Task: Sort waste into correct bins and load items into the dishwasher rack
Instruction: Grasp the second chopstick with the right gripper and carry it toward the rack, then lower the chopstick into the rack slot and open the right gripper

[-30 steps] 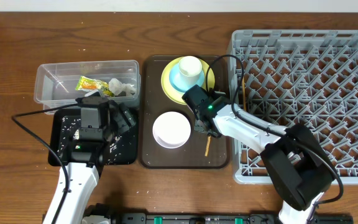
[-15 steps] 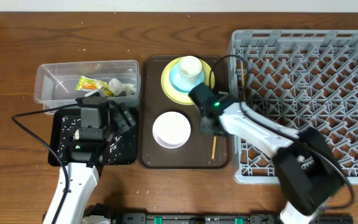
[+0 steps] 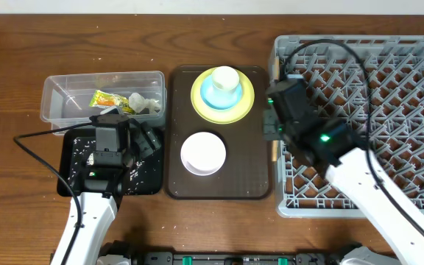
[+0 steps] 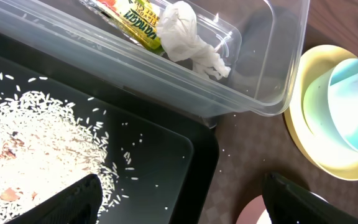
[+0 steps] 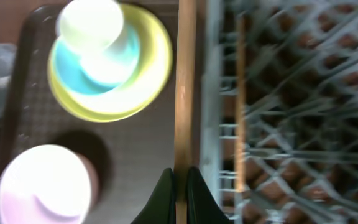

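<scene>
**Right tool**: clenched on one wooden chopstick, gripped partway along. The stick runs straight out from the fingertips. It hangs over the right rim of the brown serving tray, just beside the left wall of the grey dishwasher rack and parallel to it.

**Second chopstick**: inside the rack along its left edge, parallel to the held one and apart from the tool.

**Left tool**: released, fingers spread wide with nothing between them. It hovers over the black tray, near the tray's edge by the clear tub.

**Rice scraps**: scattered on the black tray floor, thickest towards the tool's left finger. A few stray grains lie near the tray's corner.

**Clear tub**: on the counter just behind the black tray. It holds the orange-and-green wrapper and the crumpled white tissue, side by side, ahead of the left tool and clear of it.

**Serving tray contents:**
- Yellow-green plate at the far end, carrying the light blue bowl.
- Small white cup stacked on top of the blue bowl.
- White bowl nearer, apart from the plate.
- All of these lie to the left of the right tool and untouched by it.
</scene>
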